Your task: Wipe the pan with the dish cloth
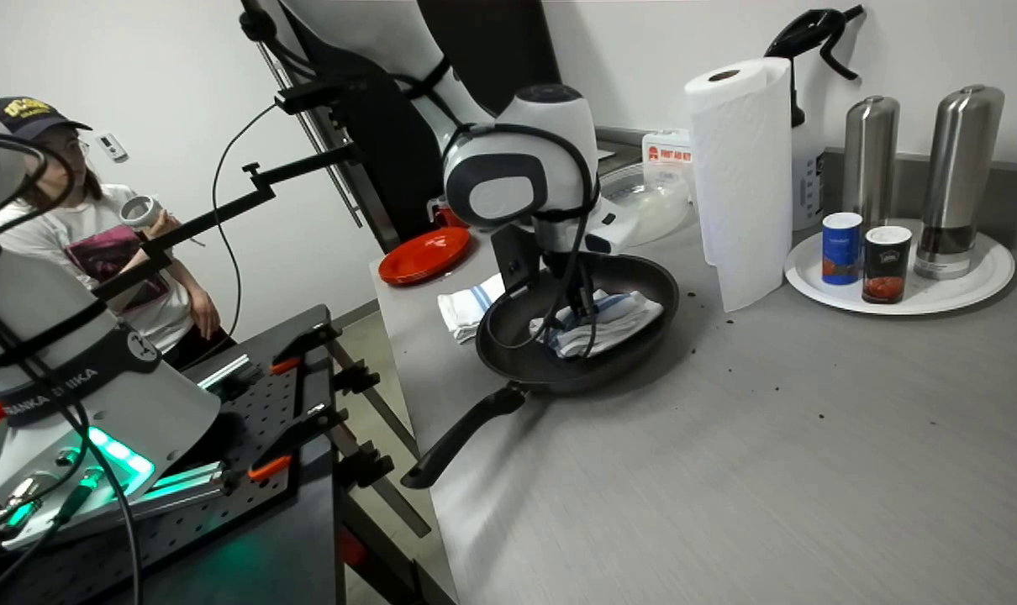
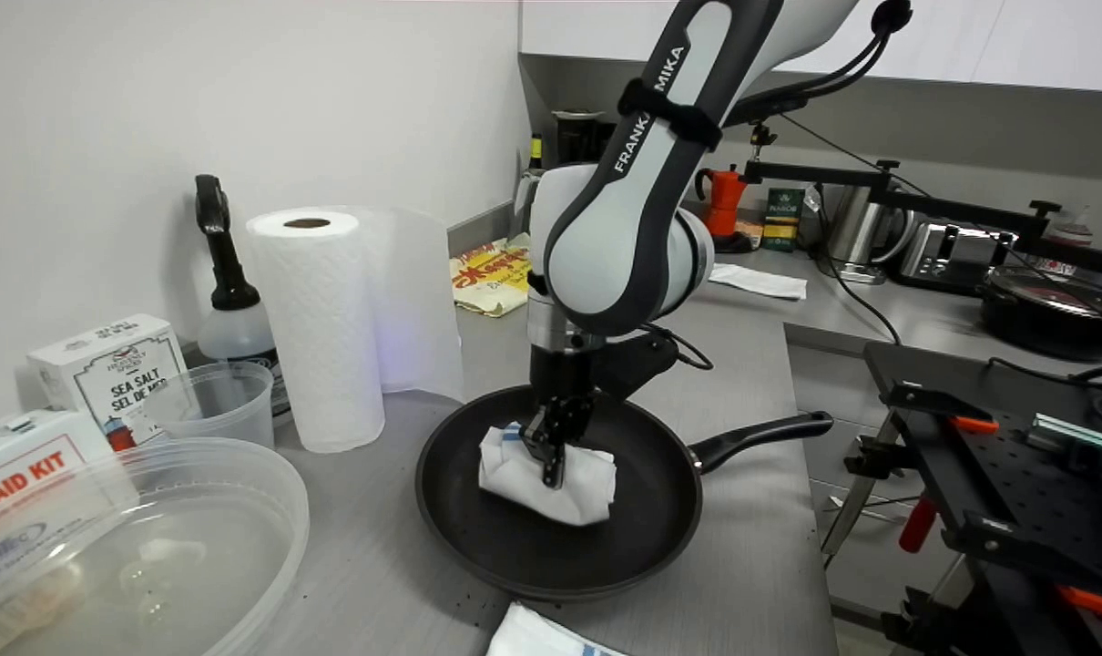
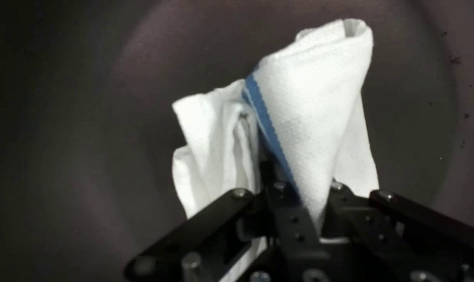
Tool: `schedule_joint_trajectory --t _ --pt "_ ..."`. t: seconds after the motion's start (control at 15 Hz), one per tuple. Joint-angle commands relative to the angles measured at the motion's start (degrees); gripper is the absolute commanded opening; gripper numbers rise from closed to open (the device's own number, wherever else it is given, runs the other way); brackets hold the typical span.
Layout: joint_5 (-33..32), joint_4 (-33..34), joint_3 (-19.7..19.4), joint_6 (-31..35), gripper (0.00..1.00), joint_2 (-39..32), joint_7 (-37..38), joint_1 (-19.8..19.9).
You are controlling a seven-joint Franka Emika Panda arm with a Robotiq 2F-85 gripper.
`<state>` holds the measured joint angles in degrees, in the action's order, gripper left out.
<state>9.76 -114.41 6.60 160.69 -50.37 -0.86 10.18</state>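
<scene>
Pinching white blue-striped cloth (image 3: 319,90) in my black gripper (image 2: 553,476), edge room widest toward handle (image 2: 762,439); one round black pan (image 2: 551,560), one other striped cloth (image 1: 469,311)

White wall (image 1: 660,59) behind grey counter (image 1: 727,470)

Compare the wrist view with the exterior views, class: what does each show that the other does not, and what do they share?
Only the wrist view: small dark specks inside the pan, near the picture's right edge.

Only the exterior views: the pan's handle, the paper towel roll, and a second folded cloth lying beside the pan.

Shared: the blue-striped dish cloth in the pan, held by the gripper.
</scene>
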Motion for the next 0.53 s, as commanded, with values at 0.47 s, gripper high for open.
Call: schedule_joint_trajectory --t 0.47 --pt "3.3 5.0 2.9 -6.1 0.03 -8.3 2.4 -2.7"
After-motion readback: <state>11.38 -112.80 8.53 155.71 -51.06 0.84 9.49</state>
